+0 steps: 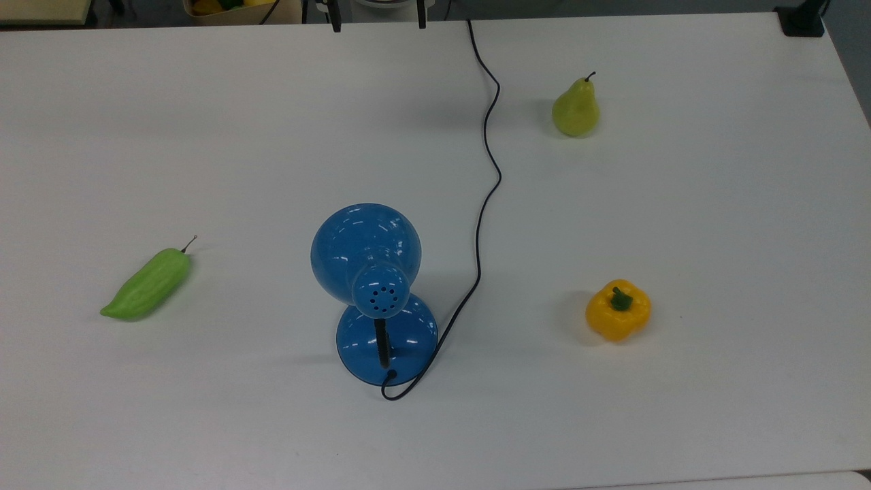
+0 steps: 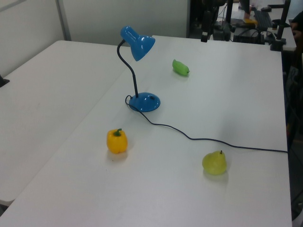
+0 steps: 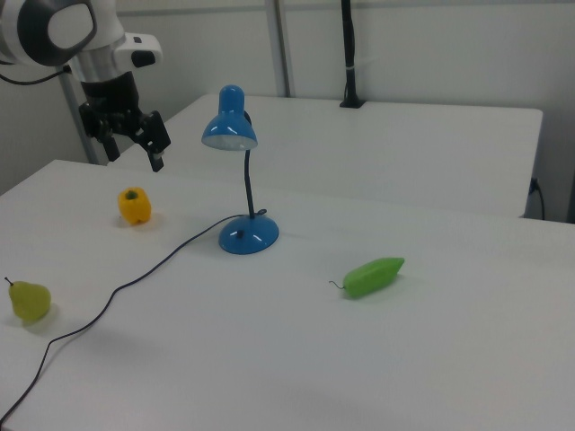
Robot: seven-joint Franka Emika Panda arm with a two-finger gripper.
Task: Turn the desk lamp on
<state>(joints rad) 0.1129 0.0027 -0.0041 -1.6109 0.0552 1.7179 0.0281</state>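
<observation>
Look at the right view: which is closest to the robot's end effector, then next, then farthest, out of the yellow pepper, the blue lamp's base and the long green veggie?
From the end effector:
1. Lamp base, mid-table.
2. Yellow pepper, on the right view's left.
3. Long green vegetable, farthest, toward the right view's right.

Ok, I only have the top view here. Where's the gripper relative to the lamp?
Observer: In the right view the gripper hangs in the air, jaws open, off to the right view's left of the lamp and apart from it.
Operator: Any switch on the base?
Observer: The left view shows a small dark spot on top of the base, on the side below the shade. It may be the switch.
Operator: How high is the shade?
Observer: The shade sits well above the base on a curved neck, tilted downward.
</observation>
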